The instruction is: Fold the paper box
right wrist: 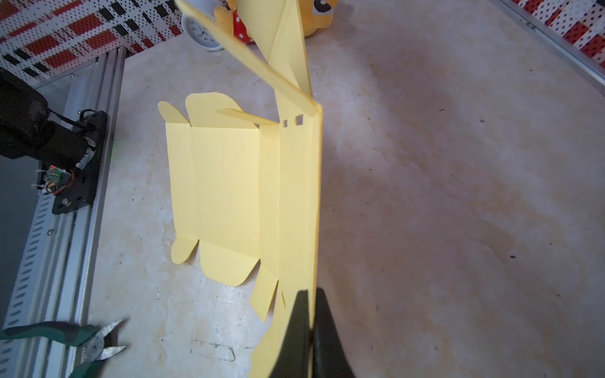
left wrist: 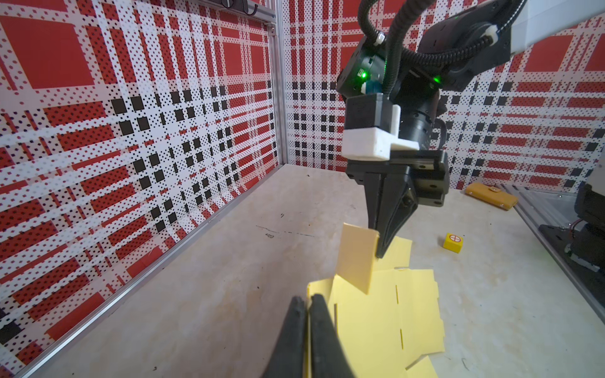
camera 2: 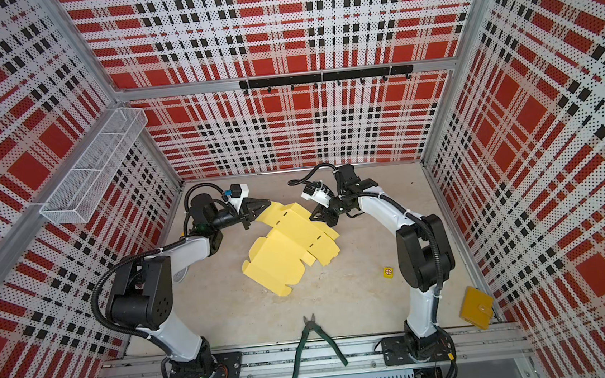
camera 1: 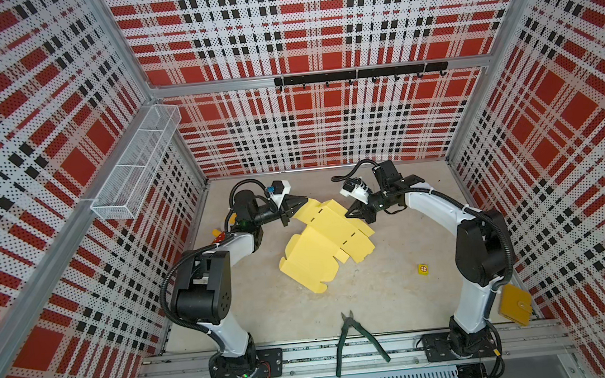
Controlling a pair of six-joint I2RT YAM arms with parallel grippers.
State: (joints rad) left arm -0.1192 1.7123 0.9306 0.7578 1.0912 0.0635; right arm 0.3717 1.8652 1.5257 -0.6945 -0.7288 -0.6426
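Green-handled cutters (camera 1: 350, 324) lie at the near edge of the pale tabletop (camera 1: 304, 309), a mustard wallet (camera 1: 515, 304) with a snap in the near right corner, a small yellow cube (camera 1: 423, 269) with a red cross mark apart from both. A white mesh basket (camera 1: 138, 163) hangs on the left wall, a black hook rail (camera 1: 360, 73) on the back one — the right wrist view adds a white clock (right wrist: 203, 32) beside a yellow plush toy (right wrist: 322, 23)

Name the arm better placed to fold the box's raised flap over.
Right, probably. The right gripper is shut on the raised flap of the box and could swing it inward. The left gripper pinches an edge of the sheet, better suited to steadying it.
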